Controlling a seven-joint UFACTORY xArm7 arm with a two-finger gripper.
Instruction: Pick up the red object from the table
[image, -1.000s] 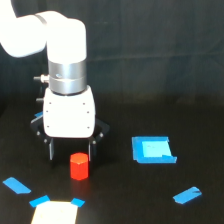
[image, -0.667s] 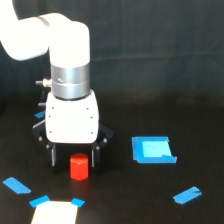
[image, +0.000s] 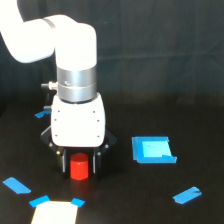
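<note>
- The red object (image: 79, 168) stands upright on the black counter (image: 125, 200), between the end effector's (image: 79, 166) two dark fingers (image: 64, 164).
- Whether the fingers grip it or merely flank it, I cannot tell.
- Blue tape pieces (image: 153, 150) lie scattered nearby.

Red object (image: 79, 168): small bright red-orange block, plain, upright on the table (image: 120, 205), standing between my two dark fingers (image: 64, 163), one on each side. Can't tell if the fingers touch it. Its base seems to rest on the surface. It sits toward the exterior view's left, near the front. Table: flat black matte surface, blue tape pieces scattered on it, a pale rectangular patch just in front of the block.
</note>
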